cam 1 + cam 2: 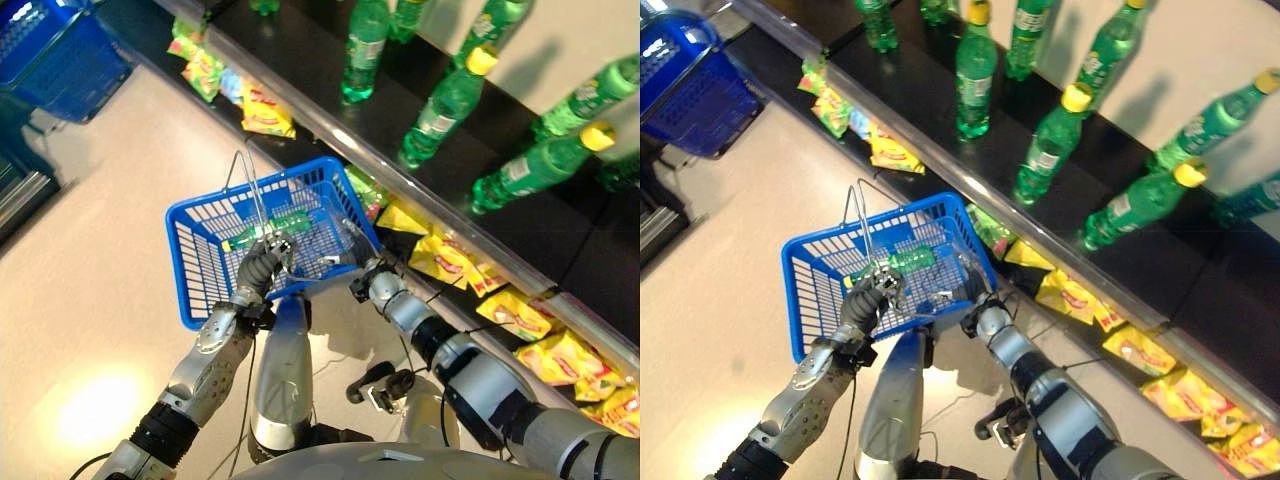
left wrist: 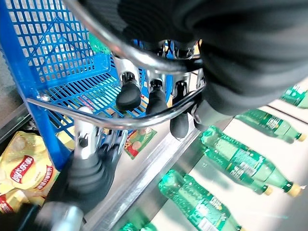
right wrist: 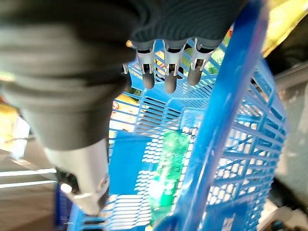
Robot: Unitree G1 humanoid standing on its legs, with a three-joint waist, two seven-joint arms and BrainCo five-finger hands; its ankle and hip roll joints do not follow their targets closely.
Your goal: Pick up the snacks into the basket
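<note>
Snacks (image 1: 441, 259), yellow bags in a row on the low shelf (image 1: 560, 290), run from frame centre to lower right, just right of the right hand (image 1: 366, 283); their row follows the shelf edge. That hand hangs over the basket (image 1: 205, 215) rim, fingers (image 3: 166, 82) loose and empty. Left hand (image 1: 262, 268) has fingers (image 2: 128, 96) curled on the wire handle (image 2: 139, 120). Inside the basket lies 1 green bottle (image 1: 272, 226).

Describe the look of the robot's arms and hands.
Both arms are silver-grey metal with dark joint sections. The left hand and right hand have the wrist and back under a dark ribbed cover. The fingers are silver with rounded dark tips, set in a row, as the right wrist view also shows.
</note>
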